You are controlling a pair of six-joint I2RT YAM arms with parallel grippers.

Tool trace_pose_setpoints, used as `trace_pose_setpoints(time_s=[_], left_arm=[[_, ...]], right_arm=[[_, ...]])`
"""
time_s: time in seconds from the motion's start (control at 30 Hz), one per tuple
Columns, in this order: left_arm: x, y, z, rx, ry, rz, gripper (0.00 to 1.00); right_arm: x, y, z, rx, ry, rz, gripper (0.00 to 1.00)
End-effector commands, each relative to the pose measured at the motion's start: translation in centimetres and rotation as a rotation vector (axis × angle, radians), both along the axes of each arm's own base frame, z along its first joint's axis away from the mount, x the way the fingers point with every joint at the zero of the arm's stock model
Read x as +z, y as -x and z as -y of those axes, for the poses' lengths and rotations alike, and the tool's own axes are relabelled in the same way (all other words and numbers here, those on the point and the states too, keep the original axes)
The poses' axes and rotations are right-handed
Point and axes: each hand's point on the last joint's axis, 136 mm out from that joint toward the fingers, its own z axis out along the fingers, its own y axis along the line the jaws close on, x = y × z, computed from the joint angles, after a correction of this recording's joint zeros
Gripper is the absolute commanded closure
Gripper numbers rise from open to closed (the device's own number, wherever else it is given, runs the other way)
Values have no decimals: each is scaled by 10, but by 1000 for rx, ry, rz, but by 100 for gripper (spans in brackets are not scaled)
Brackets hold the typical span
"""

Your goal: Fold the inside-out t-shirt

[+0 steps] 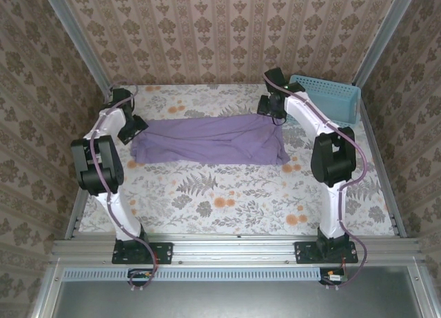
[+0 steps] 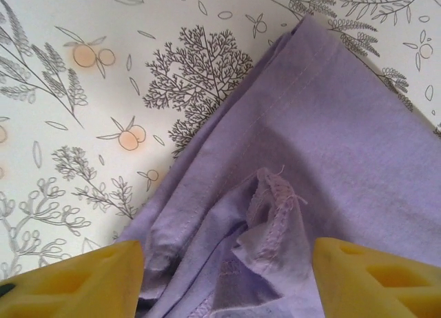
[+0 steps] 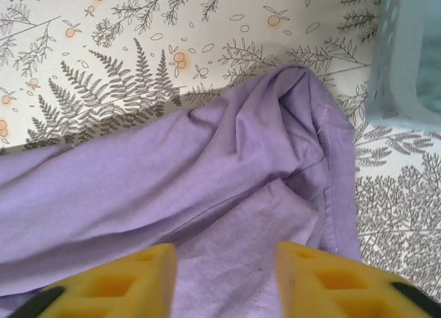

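Note:
The inside-out t-shirt (image 1: 210, 140) lies as a long, rumpled lavender band across the far half of the table, with stitched seams showing (image 2: 275, 207). My left gripper (image 1: 131, 130) hangs over its left end, its yellow fingers (image 2: 83, 280) spread apart with cloth (image 2: 227, 263) lying loose between them. Over the shirt's right end is my right gripper (image 1: 273, 110). Its yellow fingers (image 3: 124, 280) also stand apart above the fabric (image 3: 227, 263), gripping nothing.
A light blue basket (image 1: 331, 97) stands at the back right, close to the shirt's right end (image 3: 406, 63). The tablecloth (image 1: 227, 194) is white with fern and orange-fruit prints. Patterned walls close in the table on three sides.

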Motion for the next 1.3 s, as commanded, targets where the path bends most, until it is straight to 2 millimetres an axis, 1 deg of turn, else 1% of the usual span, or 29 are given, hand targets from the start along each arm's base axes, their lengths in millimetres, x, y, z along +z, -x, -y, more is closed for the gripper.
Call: trace_pose_setpoints(time_s=[0.0, 0.03, 0.07, 0.1, 0.17, 0.27, 0.37, 0.43, 0.57, 0.6, 0.7, 0.87, 0.93, 1.0, 1.1, 1.2, 1.27], left_arm=[[36, 12, -7, -17, -67, 24, 31], [43, 17, -6, -20, -77, 39, 30], [48, 22, -3, -25, -83, 52, 30], [49, 27, 1, -35, -86, 61, 30], [49, 37, 13, -62, -78, 79, 30], [35, 50, 27, -86, -55, 75, 30], [17, 58, 32, -99, -42, 46, 32], [7, 62, 31, -100, -47, 15, 34], [-5, 64, 24, -98, -79, -14, 34], [-8, 63, 23, -100, -89, -22, 34], [-18, 59, 23, -129, -100, -47, 35], [-34, 49, 32, -181, -70, -85, 36], [-38, 47, 32, -192, -68, -94, 32], [-42, 48, 28, -181, -80, -125, 32], [-45, 54, 13, -137, -95, -157, 39], [-47, 65, -4, -76, -78, -154, 51], [-44, 71, -14, -43, -74, -143, 57]], right_arm=[[19, 9, 6, 20, 33, 14, 52], [21, 16, 5, 30, 29, 20, 52], [23, 23, 0, 49, 10, 31, 52], [21, 30, -5, 68, -5, 29, 53], [15, 51, -21, 115, -26, 27, 53], [-4, 79, -38, 163, 8, -4, 51], [-25, 100, -47, 171, 13, -32, 49], [-38, 108, -50, 168, -1, -46, 49], [-59, 122, -54, 166, 3, -92, 49], [-60, 119, -56, 165, -1, -78, 49], [-69, 120, -58, 159, -8, -80, 49], [-83, 119, -50, 121, 10, -103, 47], [-93, 117, -47, 109, 7, -121, 47], [-105, 116, -39, 72, 16, -164, 48], [-122, 120, -17, -19, 23, -217, 50], [-130, 127, 7, -98, 30, -229, 52], [-133, 132, 19, -131, 29, -235, 52]])
